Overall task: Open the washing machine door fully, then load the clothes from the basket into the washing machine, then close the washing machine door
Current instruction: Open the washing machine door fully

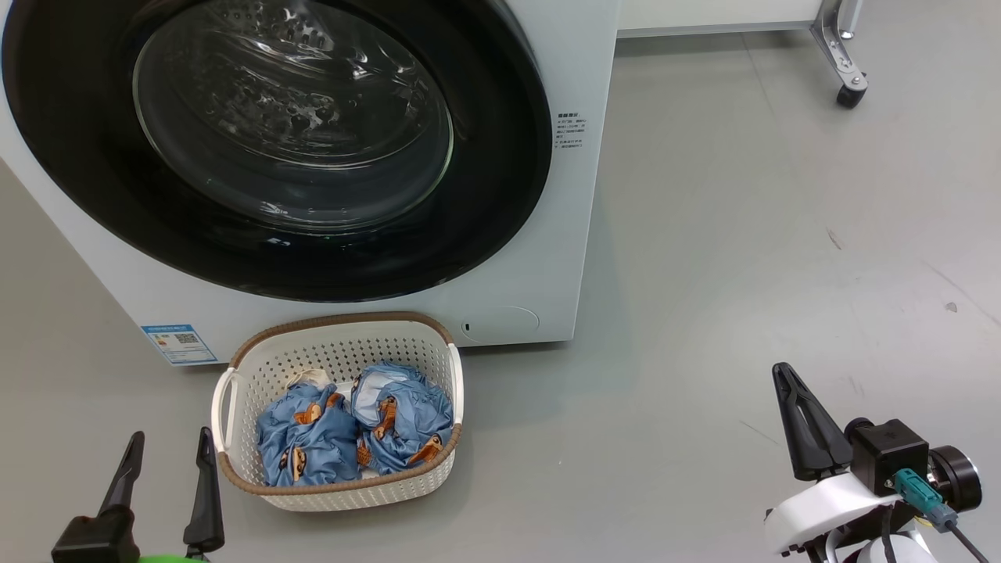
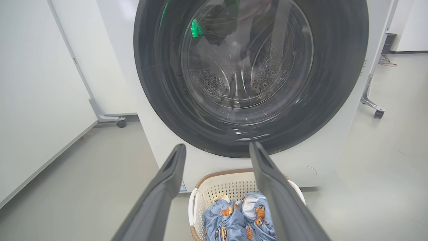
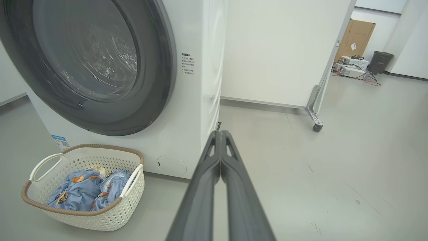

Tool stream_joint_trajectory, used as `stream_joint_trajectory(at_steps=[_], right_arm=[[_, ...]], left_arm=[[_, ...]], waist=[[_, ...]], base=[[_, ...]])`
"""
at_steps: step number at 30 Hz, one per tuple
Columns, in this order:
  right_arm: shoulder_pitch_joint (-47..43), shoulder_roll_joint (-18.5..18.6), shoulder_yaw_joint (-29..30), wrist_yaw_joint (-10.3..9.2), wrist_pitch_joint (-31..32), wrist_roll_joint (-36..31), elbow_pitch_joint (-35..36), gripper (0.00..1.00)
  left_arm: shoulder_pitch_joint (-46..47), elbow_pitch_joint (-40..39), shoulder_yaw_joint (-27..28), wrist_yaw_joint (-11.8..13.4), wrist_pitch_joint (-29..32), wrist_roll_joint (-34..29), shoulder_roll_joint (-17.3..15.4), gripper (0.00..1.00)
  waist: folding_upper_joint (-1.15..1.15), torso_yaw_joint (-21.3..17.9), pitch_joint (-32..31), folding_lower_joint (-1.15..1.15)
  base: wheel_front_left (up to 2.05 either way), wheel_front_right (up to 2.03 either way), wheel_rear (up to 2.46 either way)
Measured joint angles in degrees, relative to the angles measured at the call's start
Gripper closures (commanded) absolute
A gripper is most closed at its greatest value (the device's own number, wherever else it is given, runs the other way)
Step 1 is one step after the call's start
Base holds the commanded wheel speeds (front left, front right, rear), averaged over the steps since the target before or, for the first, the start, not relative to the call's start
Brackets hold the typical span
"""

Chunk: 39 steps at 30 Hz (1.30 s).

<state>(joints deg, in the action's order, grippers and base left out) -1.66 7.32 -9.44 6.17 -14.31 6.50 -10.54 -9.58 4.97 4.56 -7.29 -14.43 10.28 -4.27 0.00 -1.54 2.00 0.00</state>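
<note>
The left pincer stands open and empty beside the basket; the right pincer is closed, holding nothing. The clothes lie in the basket, before the shut washing machine door.

A lab or test space, not a home: the washing machine stands on bare grey floor, wheeled white partition panels behind it, a cardboard box and cabled equipment farther behind.
</note>
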Motion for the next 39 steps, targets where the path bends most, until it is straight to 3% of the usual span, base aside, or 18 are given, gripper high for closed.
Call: stream_joint_trajectory(at_steps=[5, 7, 12, 17, 24, 31, 39], right_arm=[[0.0, -0.4, 0.4, 0.29, 0.0, 0.8, 0.0, 1.0], [0.0, -2.2, 2.3, 0.3, 0.0, 3.9, 0.2, 1.0], [-0.2, -7.1, 9.6, 0.53, 0.0, 21.9, 0.0, 1.0], [0.6, -6.4, 18.3, 0.83, 0.0, 40.9, -3.1, 1.0], [9.0, -5.4, 19.8, 0.82, -0.2, 60.3, -7.4, 1.0], [15.4, -5.3, 23.7, 0.82, 3.4, 79.2, -5.8, 1.0], [22.3, -3.8, 25.8, 0.82, 9.9, 84.6, -3.6, 1.0]], left_arm=[[0.0, 0.0, -0.4, 0.0, 0.0, 0.0, 0.0, 0.0], [0.0, -0.1, -0.4, 0.0, 0.0, 0.0, 0.0, 0.0], [0.0, -0.3, -0.3, 0.0, 0.0, 0.4, 0.0, 0.0], [0.0, -1.1, -0.5, 0.0, 0.0, 0.5, 0.1, 0.0], [0.2, -2.1, -3.5, 0.0, 0.0, 0.5, -0.4, 0.0], [1.7, -2.9, -5.1, 0.0, 0.0, 1.4, -0.6, 0.0], [4.1, -4.2, -9.7, 0.0, 0.0, 1.9, -0.5, 0.0]], waist=[[0.0, 0.1, 0.0, 0.0], [0.0, 0.2, 0.0, 0.0], [0.0, 0.4, 0.3, 0.0], [0.0, 0.4, 1.2, 0.0], [0.0, 1.4, 3.2, 0.0], [0.0, 3.5, 6.3, 0.0], [0.0, 6.2, 10.0, 0.0]], base=[[0.0, 0.0, 0.0], [0.0, 0.0, 0.0], [0.0, 0.0, 0.0], [0.0, 0.0, 0.0], [0.0, 0.0, 0.0], [0.0, 0.0, 0.0], [0.0, 0.0, 0.0]])
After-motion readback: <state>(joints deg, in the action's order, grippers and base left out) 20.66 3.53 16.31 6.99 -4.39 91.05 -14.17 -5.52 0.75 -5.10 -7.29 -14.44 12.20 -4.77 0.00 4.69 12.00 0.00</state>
